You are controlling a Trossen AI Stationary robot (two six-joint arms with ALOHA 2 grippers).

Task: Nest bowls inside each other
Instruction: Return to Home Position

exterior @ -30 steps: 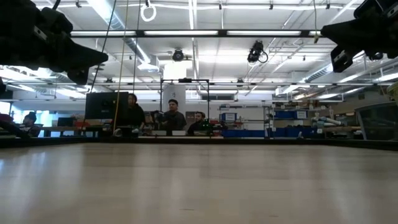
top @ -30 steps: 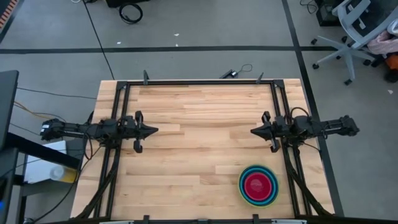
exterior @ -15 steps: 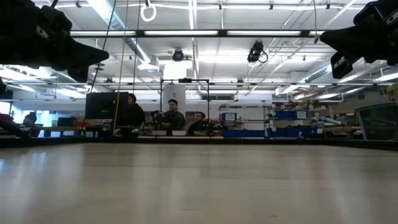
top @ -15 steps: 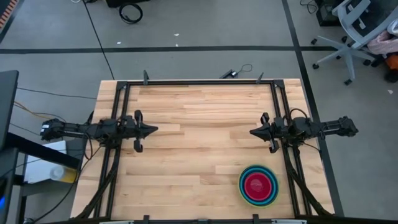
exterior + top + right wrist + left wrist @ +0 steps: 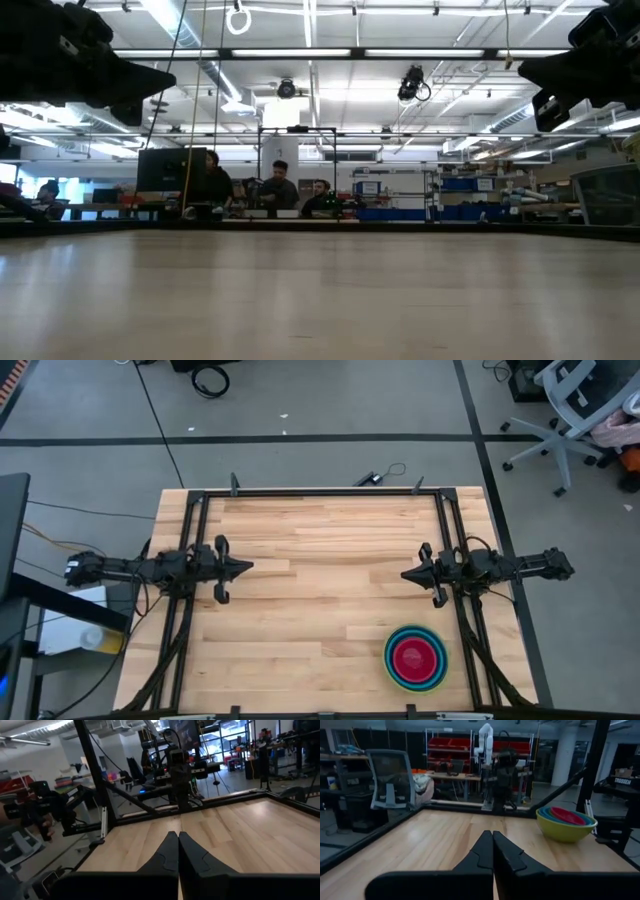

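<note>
The bowls point(image 5: 416, 658) stand nested in one stack on the table near its front right corner: a lime-green outer bowl, blue rims inside it, a red-pink bowl innermost. The left wrist view shows the stack point(image 5: 566, 822) too, resting on its base. My left gripper point(image 5: 250, 569) hovers shut at the table's left side, pointing level toward the middle. My right gripper point(image 5: 404, 575) hovers shut at the right side, pointing back at it, a little beyond the stack. Both hold nothing.
A black metal frame point(image 5: 320, 492) runs around the wooden table's edges. The table's middle point(image 5: 320, 580) between the two grippers is bare wood. People sit at desks in the room beyond the far edge point(image 5: 280, 190). An office chair point(image 5: 575, 410) stands off the table's far right.
</note>
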